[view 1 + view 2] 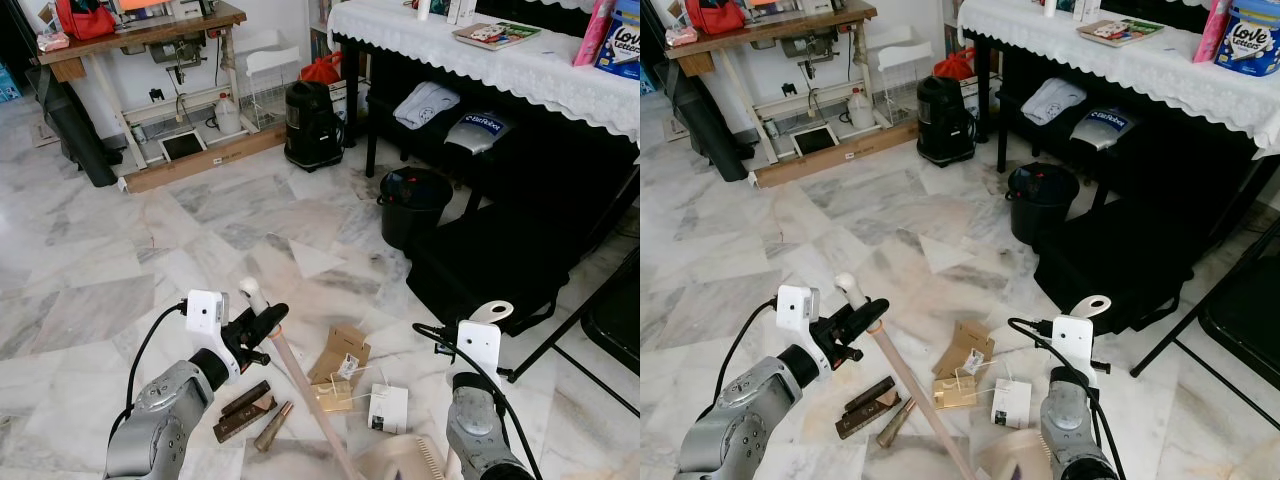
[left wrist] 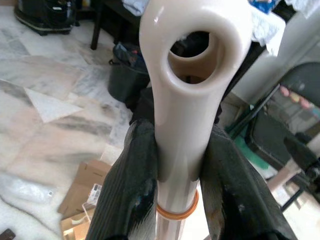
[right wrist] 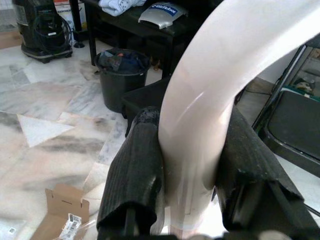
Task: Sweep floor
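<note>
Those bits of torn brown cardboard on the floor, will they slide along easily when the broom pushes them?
Probably. The cardboard pieces look thin and flat, so likely light, and the polished marble floor should let them slide. Being flat, they might slip under the bristles instead. The left gripper grips the broom handle.

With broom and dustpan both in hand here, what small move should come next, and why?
Probably draw the cream plastic broom handle, clamped in the left end effector, rightwards, pushing the brown cardboard scraps toward the beige dustpan held by the right end effector; the scraps lie between the two.
</note>
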`<state>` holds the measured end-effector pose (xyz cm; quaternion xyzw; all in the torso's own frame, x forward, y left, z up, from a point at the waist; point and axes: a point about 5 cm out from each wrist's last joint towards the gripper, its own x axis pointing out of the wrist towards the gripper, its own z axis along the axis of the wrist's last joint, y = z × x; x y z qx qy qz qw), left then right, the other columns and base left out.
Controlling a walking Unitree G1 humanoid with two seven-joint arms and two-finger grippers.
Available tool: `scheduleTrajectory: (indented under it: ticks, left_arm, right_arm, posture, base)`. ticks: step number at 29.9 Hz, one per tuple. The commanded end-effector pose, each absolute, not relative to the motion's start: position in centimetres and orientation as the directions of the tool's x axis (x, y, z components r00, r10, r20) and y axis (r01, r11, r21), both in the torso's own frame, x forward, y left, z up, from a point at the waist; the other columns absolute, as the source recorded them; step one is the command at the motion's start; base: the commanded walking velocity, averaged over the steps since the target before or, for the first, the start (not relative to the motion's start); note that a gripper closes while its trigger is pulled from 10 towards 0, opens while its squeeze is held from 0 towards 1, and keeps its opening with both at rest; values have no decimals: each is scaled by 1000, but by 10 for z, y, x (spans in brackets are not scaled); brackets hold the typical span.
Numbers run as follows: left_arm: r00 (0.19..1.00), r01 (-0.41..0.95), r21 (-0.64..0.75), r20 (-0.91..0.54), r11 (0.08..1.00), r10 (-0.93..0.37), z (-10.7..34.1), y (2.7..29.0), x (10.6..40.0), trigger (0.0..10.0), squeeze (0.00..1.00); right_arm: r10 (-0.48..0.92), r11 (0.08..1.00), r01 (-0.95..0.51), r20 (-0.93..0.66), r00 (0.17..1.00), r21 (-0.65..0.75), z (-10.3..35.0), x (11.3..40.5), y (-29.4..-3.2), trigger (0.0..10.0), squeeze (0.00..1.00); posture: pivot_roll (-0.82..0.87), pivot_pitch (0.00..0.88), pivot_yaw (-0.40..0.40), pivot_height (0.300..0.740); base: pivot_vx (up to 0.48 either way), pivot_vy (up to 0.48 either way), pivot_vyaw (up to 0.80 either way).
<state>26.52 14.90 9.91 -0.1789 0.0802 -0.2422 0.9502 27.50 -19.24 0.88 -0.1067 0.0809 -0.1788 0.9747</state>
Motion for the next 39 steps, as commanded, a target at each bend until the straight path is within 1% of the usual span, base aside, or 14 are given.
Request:
scheduleTrajectory:
  ticks: [1,4,8,12,20,29,35,37,39]
  left_arm:
    - [904,406,-335,13,850,-427,120,160,273,10000,0]
    - [924,372,-288,27,882,-381,127,168,277,10000,0]
    - [907,405,-226,-19,886,-420,122,170,274,10000,0]
    - [891,428,-192,-72,883,-448,113,170,268,10000,0]
    - [841,498,-161,-149,852,-520,103,169,259,10000,0]
    - [820,523,-117,-202,844,-536,99,179,254,10000,0]
    - [761,581,-129,-265,804,-592,94,178,249,10000,0]
    - [725,610,-138,-301,780,-620,90,176,245,10000,0]
    - [717,616,-144,-304,775,-627,89,175,244,10000,0]
  right_arm:
    - [-363,915,313,-180,914,-252,0,269,-191,10000,0]
    - [-361,916,311,-181,915,-254,-1,270,-191,10000,0]
    - [-358,917,306,-186,915,-257,-1,269,-190,10000,0]
    - [-357,916,304,-187,915,-261,-2,269,-189,10000,0]
    - [-355,915,305,-167,920,-264,1,270,-189,10000,0]
    - [-354,915,306,-156,922,-263,2,271,-188,10000,0]
    - [-356,913,312,-136,925,-263,5,272,-187,10000,0]
    - [-358,912,313,-141,923,-264,4,272,-187,10000,0]
    - [-358,912,313,-142,923,-265,4,272,-187,10000,0]
  posture:
    - [94,0,62,740]
    - [95,0,61,740]
    - [95,0,62,740]
    - [94,0,62,740]
    - [94,0,59,740]
    - [99,0,59,740]
    - [99,0,60,740]
    - [97,0,61,740]
    - [96,0,61,740]
  base:
    - [0,0,0]
    - [0,0,0]
    - [0,0,0]
    - [0,0,0]
    - [0,0,0]
    - [0,0,0]
    - [0,0,0]
    - [0,0,0]
    - [0,0,0]
